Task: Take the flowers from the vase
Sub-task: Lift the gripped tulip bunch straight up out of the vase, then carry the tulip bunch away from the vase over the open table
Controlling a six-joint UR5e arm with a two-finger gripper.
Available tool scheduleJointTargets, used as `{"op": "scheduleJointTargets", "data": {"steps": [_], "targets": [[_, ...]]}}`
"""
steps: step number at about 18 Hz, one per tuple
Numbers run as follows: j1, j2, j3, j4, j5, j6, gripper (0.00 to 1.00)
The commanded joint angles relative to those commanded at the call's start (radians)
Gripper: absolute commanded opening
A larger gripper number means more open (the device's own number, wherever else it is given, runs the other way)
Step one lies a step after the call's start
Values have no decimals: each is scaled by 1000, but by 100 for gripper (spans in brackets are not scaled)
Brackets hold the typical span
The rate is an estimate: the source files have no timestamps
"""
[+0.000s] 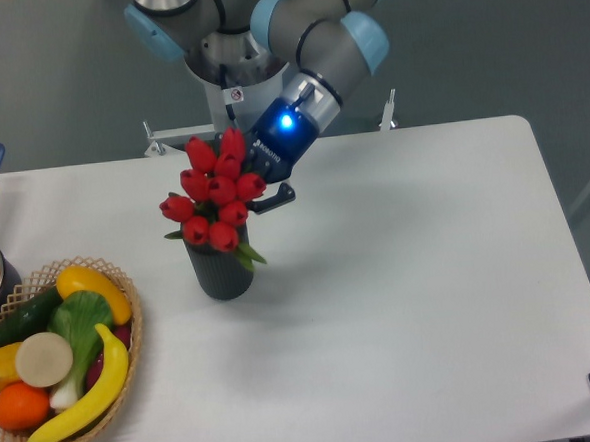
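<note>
red flowers (216, 194), dark grey ribbed vase (221, 274)

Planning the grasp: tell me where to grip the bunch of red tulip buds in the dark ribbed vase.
Grip the red tulip bunch low, at the leaves just above the dark grey ribbed vase mouth, coming from the right rear, where the gripper is; the buds look too bulky.

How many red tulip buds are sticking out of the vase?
10 red tulip buds show, in one tight bunch above the dark grey vase: three on top by the pincer, the rest clustered down to the vase mouth. More may be hidden behind.
</note>
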Motion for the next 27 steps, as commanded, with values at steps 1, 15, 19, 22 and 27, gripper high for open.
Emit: {"op": "scheduleJointTargets", "data": {"steps": [1, 15, 19, 22, 27], "targets": [[2, 0, 14, 0, -6, -23, 19], [31, 2, 121, -2, -78, -203, 19], [52, 0, 175, -3, -95, -240, 19], [64, -12, 248, -3, -85, -234, 19], [83, -64, 387, 2, 141, -154, 17]]}}
